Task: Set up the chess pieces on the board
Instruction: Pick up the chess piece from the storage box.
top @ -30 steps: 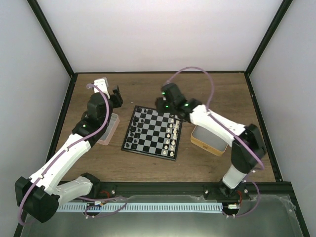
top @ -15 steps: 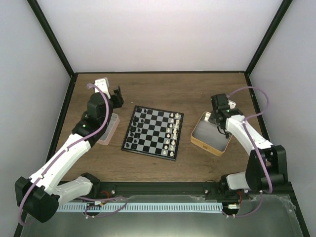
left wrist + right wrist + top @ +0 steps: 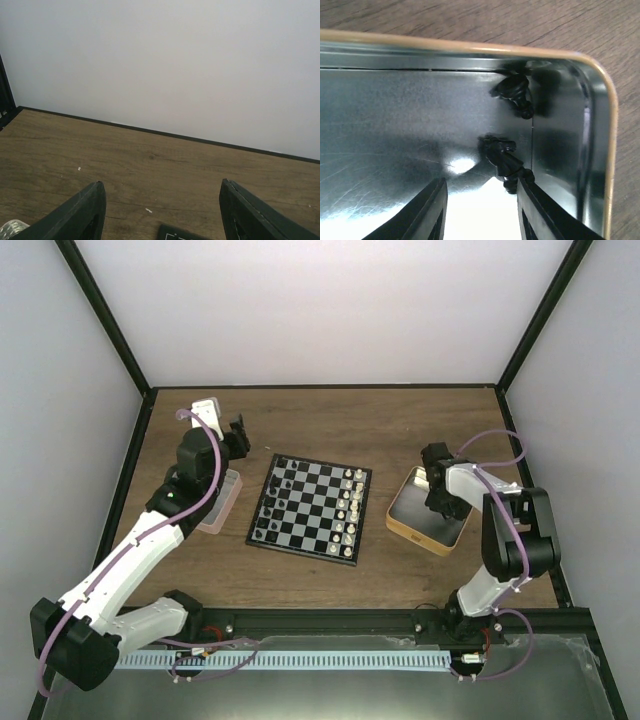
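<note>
Right arm [image 3: 505, 530] is folded up tight by the desk's [image 3: 400, 430] right edge, elbow high, wrist tipped straight down into the tan tray [image 3: 425, 540]. The right gripper [image 3: 440, 490] hangs low over the tray's far end, jaws spread with nothing pinched. On the wrist view, two black chess pieces [image 3: 502, 160] lie on their sides in the corner of the shiny tray floor. One is tucked against the rim. The other is just ahead of the gripper's right-hand finger [image 3: 530, 205], not between the jaws.

Over on the other side, the left arm [image 3: 140, 540] reaches diagonally from the near-left corner toward the far-left one. The left gripper [image 3: 237, 435] is held level above the wood and faces the far wall, jaws wide apart and empty.

The board [image 3: 310, 508] sits mid-desk. More black pieces stand along its left side, and the white chessmen [image 3: 350, 505] line its right side. A pink-rimmed clear box [image 3: 222, 502] lies just left of the board, under the left arm.
</note>
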Motion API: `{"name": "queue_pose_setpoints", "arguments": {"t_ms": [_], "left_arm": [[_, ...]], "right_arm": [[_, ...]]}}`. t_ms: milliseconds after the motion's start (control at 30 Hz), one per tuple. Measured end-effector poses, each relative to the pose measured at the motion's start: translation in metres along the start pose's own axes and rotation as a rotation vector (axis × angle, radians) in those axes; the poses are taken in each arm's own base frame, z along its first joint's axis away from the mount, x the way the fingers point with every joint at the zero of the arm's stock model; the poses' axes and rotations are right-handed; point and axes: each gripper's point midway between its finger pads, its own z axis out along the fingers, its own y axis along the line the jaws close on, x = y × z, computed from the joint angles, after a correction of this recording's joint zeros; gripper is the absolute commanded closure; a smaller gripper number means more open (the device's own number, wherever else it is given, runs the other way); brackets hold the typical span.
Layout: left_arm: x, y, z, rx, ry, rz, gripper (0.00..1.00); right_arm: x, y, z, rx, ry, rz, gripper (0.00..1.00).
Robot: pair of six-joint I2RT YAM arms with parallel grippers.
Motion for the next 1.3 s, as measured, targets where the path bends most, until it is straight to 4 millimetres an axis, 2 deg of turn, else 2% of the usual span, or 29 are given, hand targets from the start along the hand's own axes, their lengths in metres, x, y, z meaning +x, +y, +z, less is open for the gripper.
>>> {"name": "queue_pose_setpoints", "arguments": {"t_ms": [167, 433, 500, 667, 800, 1067, 1300], "left_arm": [[0.000, 0.001, 0.000, -0.006, -0.002, 0.003, 0.34], [-0.001, 0.003, 0.000, -0.016, -0.005, 0.004, 0.34], [-0.001, 0.003, 0.000, -0.017, -0.005, 0.004, 0.34], [0.000, 0.003, 0.000, -0.018, -0.003, 0.005, 0.34], [0.000, 0.004, 0.000, -0.022, -0.001, 0.007, 0.34], [0.000, 0.004, 0.000, -0.022, -0.001, 0.007, 0.34], [0.001, 0.004, 0.000, -0.023, 0.000, 0.007, 0.34]], "right_arm": [[0.004, -0.006, 0.003, 0.037, 0.012, 0.002, 0.53], [0.000, -0.008, 0.010, 0.045, 0.008, 0.037, 0.54], [-0.004, -0.008, 0.012, 0.034, -0.004, 0.051, 0.57], [-0.012, -0.001, 0.014, -0.008, -0.026, 0.057, 0.71], [-0.013, 0.005, 0.014, -0.041, -0.022, 0.056, 0.71], [-0.005, 0.005, 0.012, -0.066, -0.005, 0.097, 0.66], [0.009, 0.007, 0.008, -0.129, 0.018, 0.138, 0.74]]}}
